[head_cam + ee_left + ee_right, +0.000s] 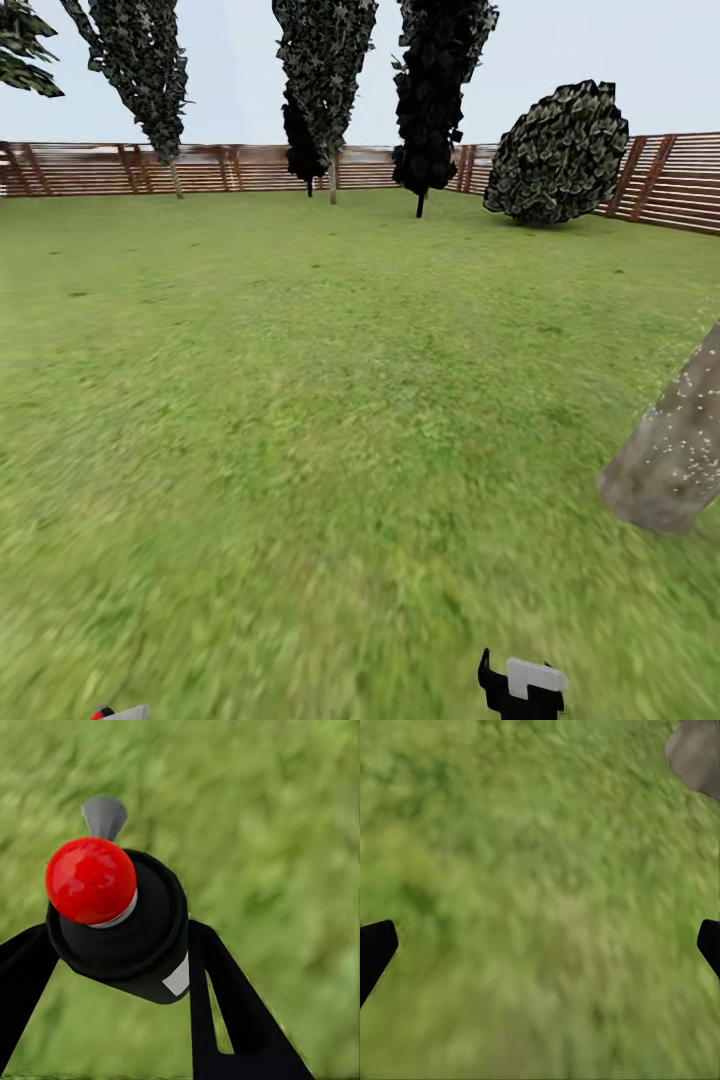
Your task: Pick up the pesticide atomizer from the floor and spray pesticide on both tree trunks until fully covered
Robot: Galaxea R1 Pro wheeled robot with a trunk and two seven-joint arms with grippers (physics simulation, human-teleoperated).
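Head view: open lawn (300,420) runs up to the slat fence (230,168) along the top, thin dark columnar trees and a round bush in front of it. At the right edge, lower middle, a thick grey-brown tree trunk (672,452) leans into frame, already peppered with white pesticide specks (690,410). The right gripper (522,688) peeks up at bottom centre-right, nearer that trunk than the left arm; a red-and-pale sliver at the bottom left corner is the pesticide atomizer (112,713), well apart from the trunk, which lies up and to the right of it.

Left wrist view: the left gripper (120,967) is clamped on the atomizer (120,922), black fingers (225,1005) pressing either side, red top toward the camera, grey nozzle toward the grass beyond.

Right wrist view: fingertips sit wide apart at the left and right edges, nothing between them but grass, with the trunk's base (697,754) in the upper right corner.

My read: the sprayer arm needs swinging rightward before the nozzle faces bark.
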